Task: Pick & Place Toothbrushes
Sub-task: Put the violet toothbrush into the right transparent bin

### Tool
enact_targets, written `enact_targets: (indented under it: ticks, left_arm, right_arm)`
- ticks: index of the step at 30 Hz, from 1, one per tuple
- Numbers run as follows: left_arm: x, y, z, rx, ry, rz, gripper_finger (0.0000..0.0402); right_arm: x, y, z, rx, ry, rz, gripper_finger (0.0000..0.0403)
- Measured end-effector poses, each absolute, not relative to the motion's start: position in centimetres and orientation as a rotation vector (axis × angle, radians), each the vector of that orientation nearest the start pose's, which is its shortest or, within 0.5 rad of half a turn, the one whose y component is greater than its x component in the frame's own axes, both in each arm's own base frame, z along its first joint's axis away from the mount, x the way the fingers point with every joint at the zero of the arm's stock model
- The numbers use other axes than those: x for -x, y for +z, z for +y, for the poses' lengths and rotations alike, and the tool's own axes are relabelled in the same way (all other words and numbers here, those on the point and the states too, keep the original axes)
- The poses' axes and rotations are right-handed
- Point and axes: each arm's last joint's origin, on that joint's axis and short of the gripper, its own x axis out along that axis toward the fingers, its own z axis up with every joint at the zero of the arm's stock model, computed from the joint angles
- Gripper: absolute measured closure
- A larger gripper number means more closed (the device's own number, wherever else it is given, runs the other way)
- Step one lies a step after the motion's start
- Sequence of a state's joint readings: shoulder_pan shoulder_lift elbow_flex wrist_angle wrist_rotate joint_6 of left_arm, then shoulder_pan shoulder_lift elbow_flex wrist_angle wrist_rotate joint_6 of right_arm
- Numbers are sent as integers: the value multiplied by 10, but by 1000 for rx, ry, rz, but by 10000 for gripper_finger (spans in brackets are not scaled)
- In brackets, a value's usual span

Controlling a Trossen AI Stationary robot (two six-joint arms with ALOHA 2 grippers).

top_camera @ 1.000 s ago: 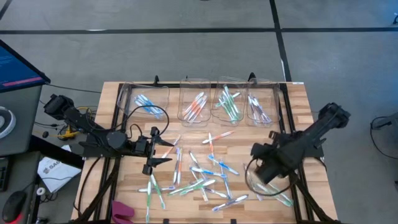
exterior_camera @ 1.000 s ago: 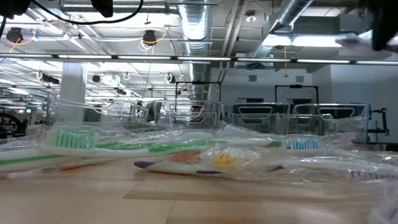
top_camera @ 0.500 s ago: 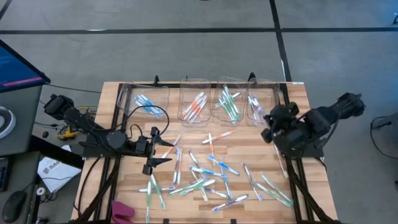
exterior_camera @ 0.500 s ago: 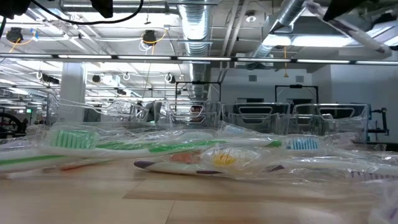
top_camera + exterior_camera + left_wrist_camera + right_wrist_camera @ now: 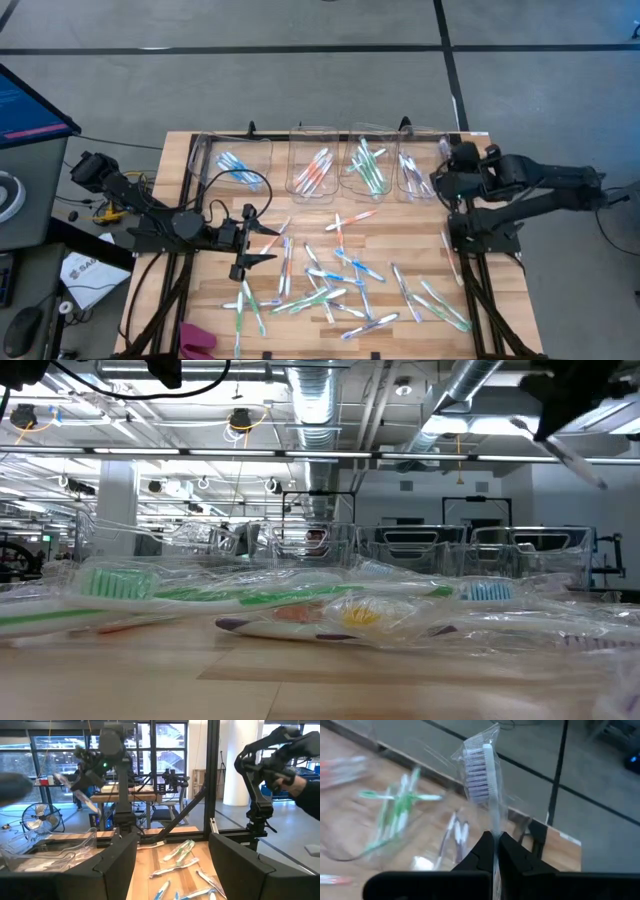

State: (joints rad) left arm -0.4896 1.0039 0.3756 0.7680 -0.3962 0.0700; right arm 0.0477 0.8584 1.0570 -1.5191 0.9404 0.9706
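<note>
We see the right gripper (image 5: 447,172) raised over the far right part of the table (image 5: 421,215), just beside the rightmost of four clear bins (image 5: 416,170) that stand in a row along the far edge. Its fingers (image 5: 485,851) are clenched on a wrapped toothbrush (image 5: 482,775) with purple-tinted bristles; in the right wrist view the brush head sticks out beyond the fingertips, still in its clear wrapper. In the low view the same brush (image 5: 570,458) hangs tilted high in the air at the right, well above the tabletop.

The left gripper (image 5: 262,245) is held well up over the left middle of the table, its fingers spread apart with nothing between them, pointing toward the loose pile. In the left wrist view we look past its two dark fingers (image 5: 117,857) at a few wrapped brushes lying on the wood ahead.

Most of the toothbrushes (image 5: 335,285) lie scattered on the near middle of the table, with a few more toward the near right. Others are already sorted in the bins: blue ones (image 5: 232,165) in the leftmost bin, orange-red ones (image 5: 315,170) in the second, green ones (image 5: 368,165) in the third, and some pale ones in the rightmost, whose accent colour we cannot tell.

A pink object (image 5: 197,338) sits at the near left edge.
</note>
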Motion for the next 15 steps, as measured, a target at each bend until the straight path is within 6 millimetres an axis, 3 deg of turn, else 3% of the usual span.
enact_targets:
  ticks: [6, 15]
  left_arm:
    - [-186, 244, -87, -9, -89, -132, 161]
    - [-186, 246, -87, -2, -89, -147, 161]
  right_arm:
    - [-94, 301, -28, -190, -1119, 624, 403]
    - [-100, 318, -50, -278, -1016, 405, 403]
